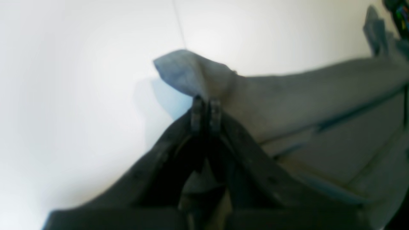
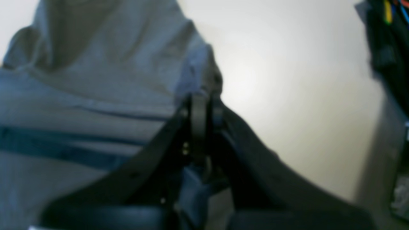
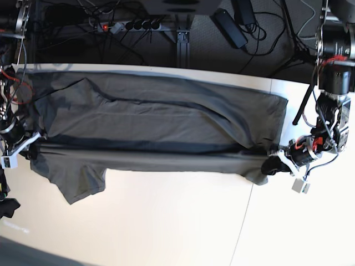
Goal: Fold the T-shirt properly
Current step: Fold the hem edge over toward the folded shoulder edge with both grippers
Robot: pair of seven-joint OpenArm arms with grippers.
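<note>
Large dark olive-grey cotton T-shirt (image 3: 155,119) spread lengthwise across far half of white table (image 3: 183,221), long fold ridge running between both arms, one short sleeve (image 3: 80,180) hanging toward near side. Left gripper (image 1: 206,107) pinched tight on raised cloth corner at hem end. Right gripper (image 2: 204,105) clamped on bunched fabric at opposite end. Black power strip (image 3: 130,25) and cables behind table.
</note>
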